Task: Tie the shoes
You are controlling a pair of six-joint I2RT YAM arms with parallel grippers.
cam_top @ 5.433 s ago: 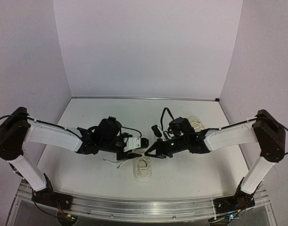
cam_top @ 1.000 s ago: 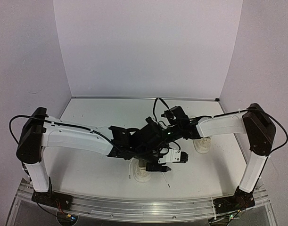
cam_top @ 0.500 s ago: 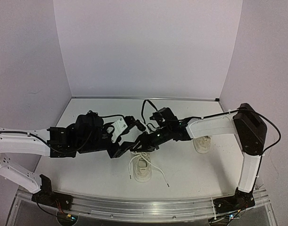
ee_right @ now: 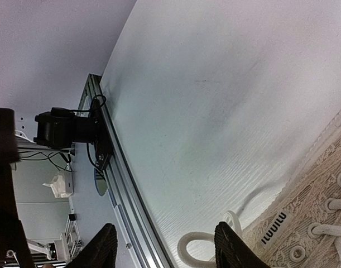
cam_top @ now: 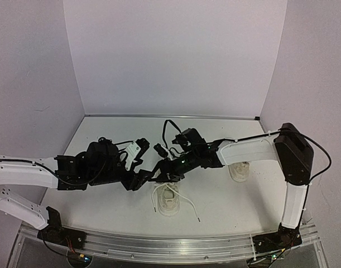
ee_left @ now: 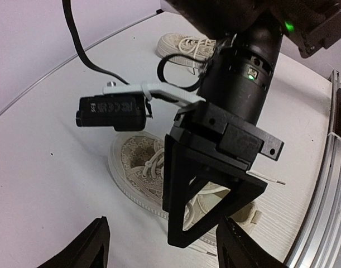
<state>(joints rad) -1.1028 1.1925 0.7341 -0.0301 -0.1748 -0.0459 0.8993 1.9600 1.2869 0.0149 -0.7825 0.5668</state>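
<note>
Top external view: the two arms stretched in to mid-table, with the left gripper (cam_top: 141, 180) and the right gripper (cam_top: 163, 174) almost tip to tip.
Shoes: the near shoe (cam_top: 169, 200) lay just at 6 o'clock of the grippers. The far shoe (cam_top: 239, 170) sat well apart at 2 o'clock, partly behind the right forearm.
Laces: the laces (cam_top: 190, 207) on the near shoe lay loose, one end trailing toward 5 o'clock.
Left jaws: spread, nothing between them.
Right jaws: spread, nothing pinched, hanging over the near shoe's side and a lace loop.
Writing: a small tab (ee_right: 275, 228) on the near shoe's side carried dark letters too blurred to read. The black camera (ee_left: 111, 110) on the right wrist bore faint lettering, also unreadable.
Edges: a metal rail (cam_top: 176, 248) ran along the table's 6 o'clock edge, and walls closed off 9, 12 and 3 o'clock.
Room: the bare white table (cam_top: 159, 125) stretched from the grippers toward 12 o'clock.
</note>
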